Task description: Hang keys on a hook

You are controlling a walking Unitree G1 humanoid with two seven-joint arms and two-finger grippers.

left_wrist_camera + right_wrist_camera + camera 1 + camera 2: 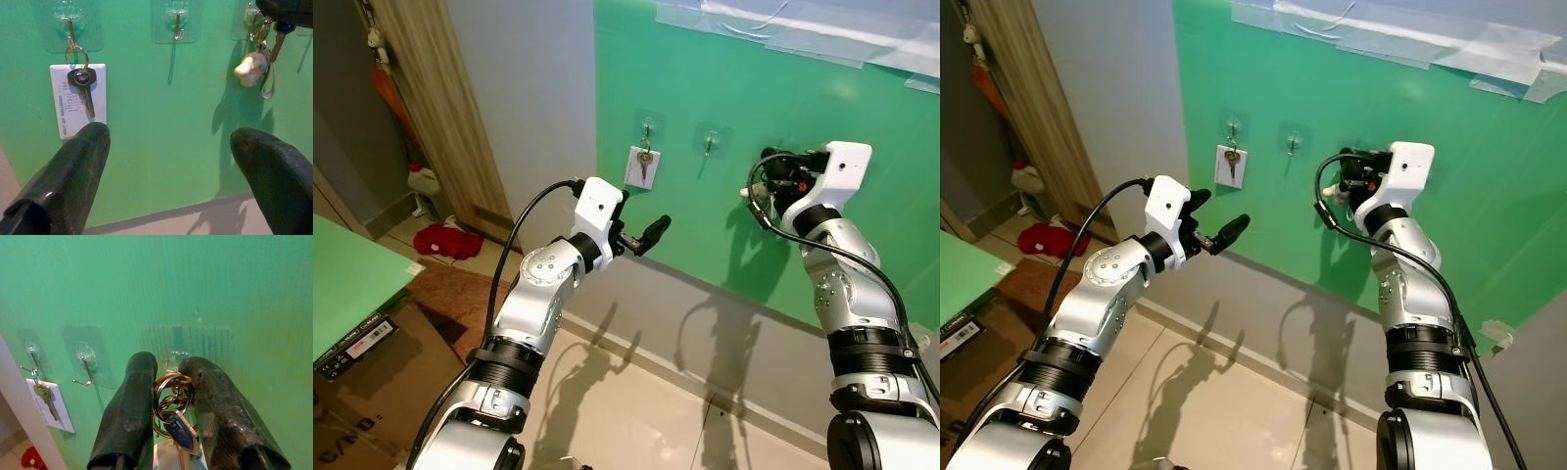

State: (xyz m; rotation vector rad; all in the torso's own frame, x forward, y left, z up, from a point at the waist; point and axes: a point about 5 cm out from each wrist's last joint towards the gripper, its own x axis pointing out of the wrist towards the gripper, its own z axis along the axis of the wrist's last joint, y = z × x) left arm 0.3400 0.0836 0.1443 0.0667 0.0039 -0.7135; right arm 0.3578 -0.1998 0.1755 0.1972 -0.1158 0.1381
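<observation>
A bunch of keys on gold-coloured rings with a blue-headed key and a pale figurine charm (pixel 172 404) is clamped between the black fingers of the right tool (pixel 168 396), held up against the green wall panel (pixel 862 108) at the rightmost clear adhesive hook (pixel 177 357). The left tool (pixel 641 230) is raised nearer and to the left, its fingers (pixel 73 166) spread apart and holding nothing. On the leftmost clear hook (pixel 71 34) a dark-headed key with a white rectangular tag (pixel 80 98) is hung. The middle clear hook (pixel 177 27) is seen bare.
</observation>
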